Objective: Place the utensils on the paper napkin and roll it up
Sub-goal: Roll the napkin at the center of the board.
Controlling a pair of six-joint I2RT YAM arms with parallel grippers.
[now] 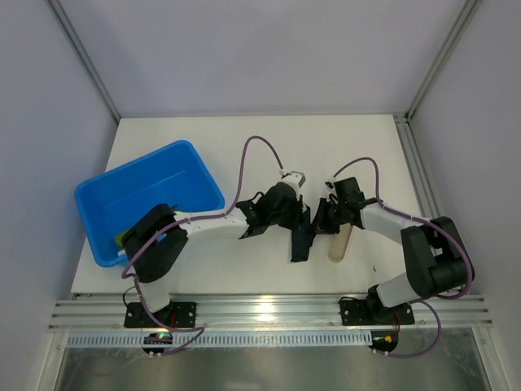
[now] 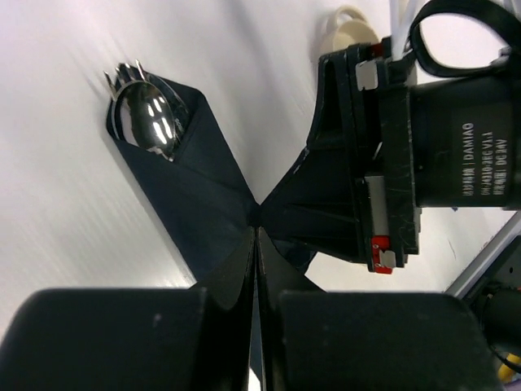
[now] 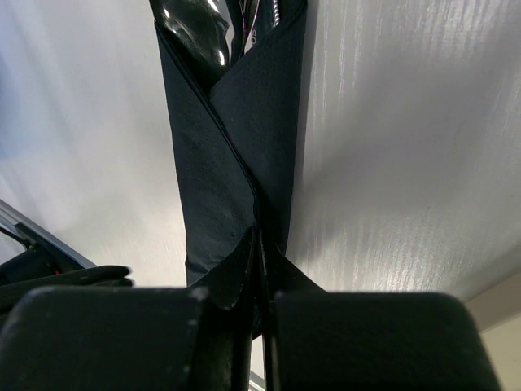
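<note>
The paper napkin [image 1: 301, 247] lies rolled into a slim black tube on the white table, between the two arms. The utensils [image 2: 148, 114] stick out of its open end, with a shiny spoon bowl and fork tines behind it; they also show in the right wrist view [image 3: 199, 24]. My left gripper [image 2: 256, 232] is shut, its tips well above the table at the middle of the napkin [image 2: 191, 183]. My right gripper [image 3: 259, 235] is shut too, its tips on the same stretch of napkin [image 3: 236, 138], facing the left one. I cannot tell whether either pinches paper. From above, the left gripper [image 1: 304, 221] and right gripper [image 1: 317, 221] meet over the roll.
A thick beige cylinder [image 1: 339, 243] lies just right of the roll, under the right wrist. A blue tub [image 1: 146, 199] stands at the left, beside the left arm. The right gripper's body [image 2: 399, 147] fills the right side of the left wrist view.
</note>
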